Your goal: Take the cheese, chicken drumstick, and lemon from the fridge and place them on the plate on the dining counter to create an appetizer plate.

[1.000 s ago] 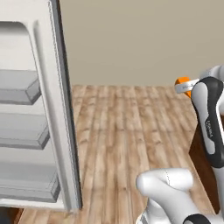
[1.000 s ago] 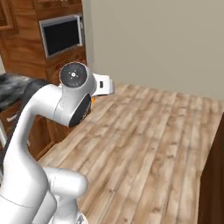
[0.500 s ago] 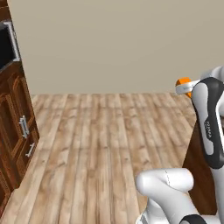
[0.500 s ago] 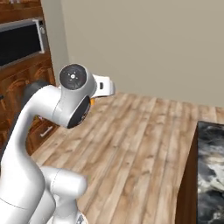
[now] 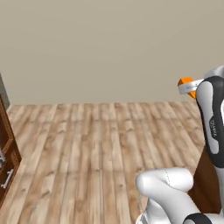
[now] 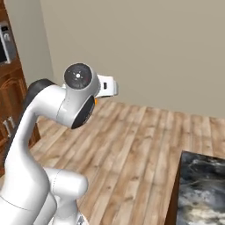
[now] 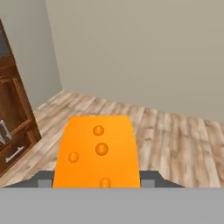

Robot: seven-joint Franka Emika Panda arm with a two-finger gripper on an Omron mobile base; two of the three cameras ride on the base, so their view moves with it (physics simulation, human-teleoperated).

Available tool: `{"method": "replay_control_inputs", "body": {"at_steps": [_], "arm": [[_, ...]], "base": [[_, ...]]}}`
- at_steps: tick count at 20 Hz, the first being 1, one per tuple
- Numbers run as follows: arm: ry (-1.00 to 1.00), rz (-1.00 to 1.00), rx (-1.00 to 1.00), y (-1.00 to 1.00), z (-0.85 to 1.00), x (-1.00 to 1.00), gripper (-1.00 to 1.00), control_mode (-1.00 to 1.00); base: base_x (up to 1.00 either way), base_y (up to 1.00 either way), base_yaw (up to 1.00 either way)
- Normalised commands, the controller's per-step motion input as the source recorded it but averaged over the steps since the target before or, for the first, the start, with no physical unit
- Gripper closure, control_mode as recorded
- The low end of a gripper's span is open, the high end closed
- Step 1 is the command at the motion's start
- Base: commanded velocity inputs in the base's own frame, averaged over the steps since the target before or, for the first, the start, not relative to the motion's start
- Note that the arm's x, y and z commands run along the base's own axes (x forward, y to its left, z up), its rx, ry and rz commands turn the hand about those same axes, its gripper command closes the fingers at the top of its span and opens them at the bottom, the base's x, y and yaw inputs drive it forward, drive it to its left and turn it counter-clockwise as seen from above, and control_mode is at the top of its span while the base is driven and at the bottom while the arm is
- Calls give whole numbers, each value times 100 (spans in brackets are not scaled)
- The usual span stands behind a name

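The base has swung away from the tall grey fridge, gone from both base views, and a corner of the black-and-grey marbled stone bench (image 6: 204, 184) has come into the right base view, so I judge the carry to the plate is under way. The bright orange cheese wedge (image 7: 97, 151) sits between the jaws, which are clenched on it, held high over the wooden floor (image 5: 96, 144). In the hand view its long axis runs straight out along the fingers, the far end slightly narrower, pointing toward the beige wall (image 7: 144, 52)
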Motion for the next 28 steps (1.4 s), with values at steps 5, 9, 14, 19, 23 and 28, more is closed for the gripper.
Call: {"method": "replay_control_inputs", "body": {"at_steps": [5,9,14,19,23,28], "arm": [[0,0,0,0,0,0,100,100],[0,0,0,0,0,0,100,100],[0,0,0,0,0,0,100,100],[0,0,0,0,0,0,100,100],[0,0,0,0,0,0,100,100],[0,0,0,0,0,0,100,100]], "base": [[100,0,-29],[100,-2,-52],[100,-2,-64],[100,8,-73],[99,13,-77],[100,18,-75]]}}
